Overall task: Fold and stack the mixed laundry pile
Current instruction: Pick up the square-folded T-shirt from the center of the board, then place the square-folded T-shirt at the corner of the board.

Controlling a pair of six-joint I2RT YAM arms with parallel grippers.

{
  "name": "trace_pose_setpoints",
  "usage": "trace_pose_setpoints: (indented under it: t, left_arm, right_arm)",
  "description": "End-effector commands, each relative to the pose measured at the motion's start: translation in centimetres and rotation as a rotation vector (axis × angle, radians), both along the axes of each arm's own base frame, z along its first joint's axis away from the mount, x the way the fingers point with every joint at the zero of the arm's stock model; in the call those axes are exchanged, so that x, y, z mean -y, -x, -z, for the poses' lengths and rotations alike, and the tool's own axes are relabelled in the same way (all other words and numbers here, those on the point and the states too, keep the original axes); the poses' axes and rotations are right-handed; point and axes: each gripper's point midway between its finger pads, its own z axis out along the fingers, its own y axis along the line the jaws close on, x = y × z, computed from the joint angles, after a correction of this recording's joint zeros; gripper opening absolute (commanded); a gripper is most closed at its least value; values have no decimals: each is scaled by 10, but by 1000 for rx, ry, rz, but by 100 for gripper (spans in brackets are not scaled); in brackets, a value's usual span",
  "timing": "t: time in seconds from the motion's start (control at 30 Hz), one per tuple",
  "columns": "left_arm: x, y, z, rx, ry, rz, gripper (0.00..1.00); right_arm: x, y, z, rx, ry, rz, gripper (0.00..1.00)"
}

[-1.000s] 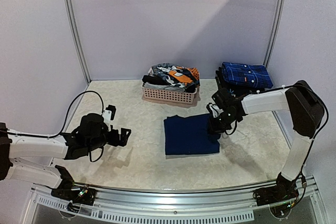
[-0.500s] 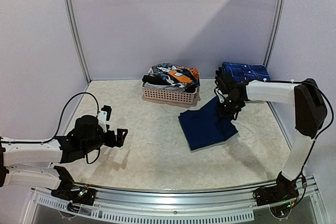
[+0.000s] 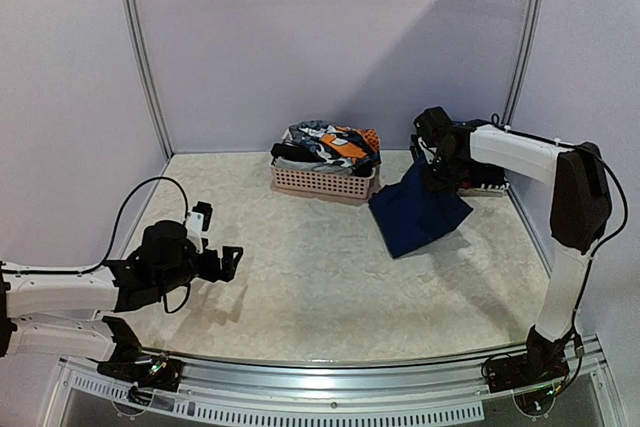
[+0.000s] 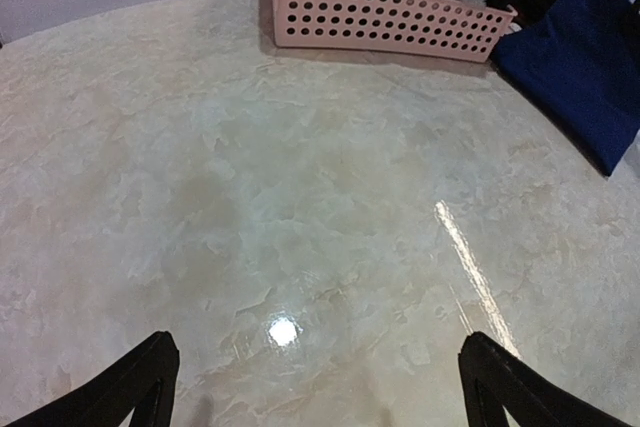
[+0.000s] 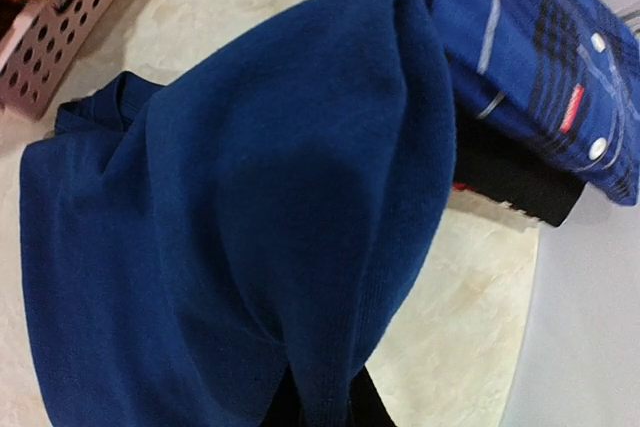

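My right gripper (image 3: 432, 165) is shut on a folded dark blue knit garment (image 3: 418, 212), which hangs from it with its lower edge on or just over the table at the back right. In the right wrist view the blue garment (image 5: 230, 217) drapes over my gripper (image 5: 322, 409), beside a stack topped by a blue plaid shirt (image 5: 530, 47) on a black piece (image 5: 510, 175). The mixed laundry pile (image 3: 330, 143) fills the pink basket (image 3: 322, 184). Low over the table's left side, my left gripper (image 3: 218, 239) is open and empty, its jaws wide apart (image 4: 320, 392).
The pink basket (image 4: 380, 22) stands at the back centre, close to the left of the hanging garment (image 4: 580, 57). Pale walls and metal posts enclose the table on three sides. The stack sits in the back right corner, mostly behind my right arm (image 3: 520, 152).
My right gripper has lifted the blue garment off the middle of the table and carried it back and right, toward the stack. My left arm drew back slightly, then stayed still.
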Motion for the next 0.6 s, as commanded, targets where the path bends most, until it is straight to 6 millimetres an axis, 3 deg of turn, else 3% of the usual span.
trace_pose_setpoints:
  t: [0.0,0.47,0.57]
  left_arm:
    - [-1,3,3,4,-15,10,100]
    - [1,4,4,0,-14,21,99]
    - [1,4,4,0,-13,21,99]
  right_arm:
    - [6,-21,-25,55,64,1,0]
    - [6,-68,-58,92,90,54,0]
    - [4,-79,-72,120,73,55,0]
